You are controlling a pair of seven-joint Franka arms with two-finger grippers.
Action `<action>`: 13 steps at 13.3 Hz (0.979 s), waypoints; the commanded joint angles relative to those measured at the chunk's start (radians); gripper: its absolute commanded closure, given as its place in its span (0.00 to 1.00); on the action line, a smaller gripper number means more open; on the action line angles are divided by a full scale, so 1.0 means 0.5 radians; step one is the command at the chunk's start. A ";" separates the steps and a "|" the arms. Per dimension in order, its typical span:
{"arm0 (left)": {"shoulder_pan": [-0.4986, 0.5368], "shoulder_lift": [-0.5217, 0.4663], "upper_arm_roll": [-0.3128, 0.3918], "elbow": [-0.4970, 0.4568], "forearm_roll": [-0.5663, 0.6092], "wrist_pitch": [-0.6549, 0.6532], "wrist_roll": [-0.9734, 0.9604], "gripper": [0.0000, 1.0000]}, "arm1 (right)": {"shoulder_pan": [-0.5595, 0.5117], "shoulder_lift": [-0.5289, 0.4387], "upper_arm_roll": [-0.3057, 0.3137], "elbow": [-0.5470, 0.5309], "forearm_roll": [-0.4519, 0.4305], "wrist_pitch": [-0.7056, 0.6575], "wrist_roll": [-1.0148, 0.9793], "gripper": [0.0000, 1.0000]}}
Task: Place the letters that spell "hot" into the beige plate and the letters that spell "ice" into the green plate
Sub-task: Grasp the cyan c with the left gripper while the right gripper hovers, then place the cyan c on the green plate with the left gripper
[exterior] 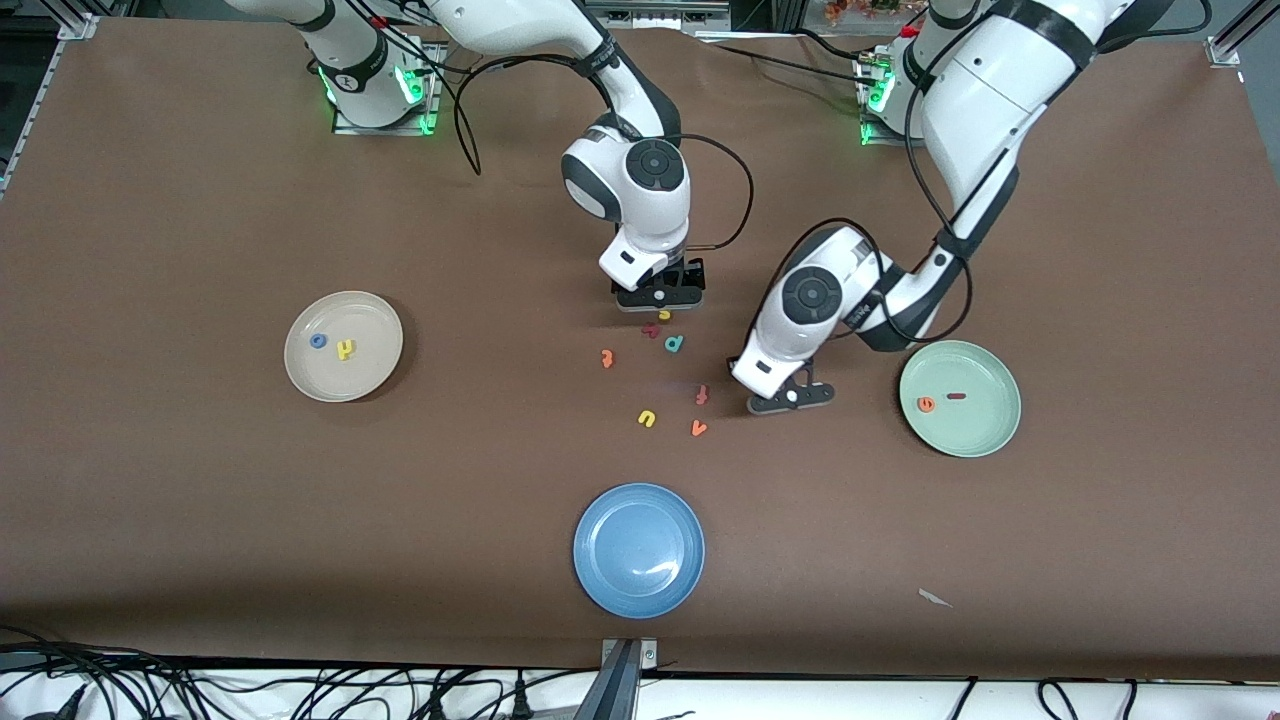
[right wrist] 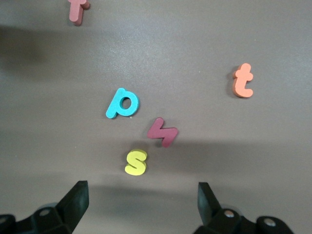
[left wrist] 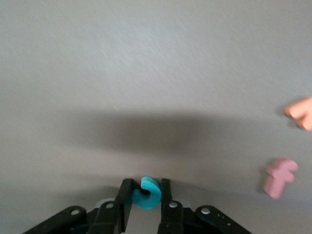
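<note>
I see one brown counter (exterior: 200, 520) carrying three plates. The beige plate (exterior: 375, 362), toward the right arm's end, holds two letters: one blue "o" (exterior: 318, 341) and one yellow "h" (exterior: 346, 349). The green plate (exterior: 985, 430), toward the left arm's end, holds two letters: one orange "e" (exterior: 926, 404) and one dark red "i" (exterior: 956, 396). One blue plate (exterior: 640, 549) lies nearest the front camera.

Two end effectors are in view. The left end effector (left wrist: 146, 195) is over the counter between the loose letters and the green plate, its jaws closed on one teal "c" (left wrist: 147, 192). The right end effector (right wrist: 141, 200) is over the loose letters nearest the robots' bases, jaws spread wide and holding nothing.

I count seven loose letters on the counter: one orange "t" (right wrist: 242, 81), one teal "p" (right wrist: 122, 103), one dark red zigzag letter (right wrist: 163, 132), one yellow "s" (right wrist: 136, 162), one reddish "f" (left wrist: 279, 176), one yellow "u" (exterior: 647, 418) and one orange "v" (exterior: 699, 428).
</note>
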 commanded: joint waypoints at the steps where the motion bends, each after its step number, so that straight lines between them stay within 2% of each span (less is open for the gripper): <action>1: 0.061 0.011 -0.005 0.052 0.089 -0.039 0.094 0.80 | 0.024 0.033 -0.014 0.055 -0.041 -0.001 0.065 0.01; 6: 0.208 0.008 -0.002 0.236 0.086 -0.309 0.354 0.80 | 0.021 0.021 -0.023 0.055 -0.044 -0.001 0.047 0.01; 10: 0.340 -0.007 -0.005 0.239 0.086 -0.324 0.581 0.81 | 0.021 0.012 -0.026 0.055 -0.062 -0.010 0.047 0.01; 13: 0.478 -0.071 -0.005 0.236 0.086 -0.431 0.854 0.81 | 0.024 0.006 -0.032 0.055 -0.065 -0.019 0.050 0.01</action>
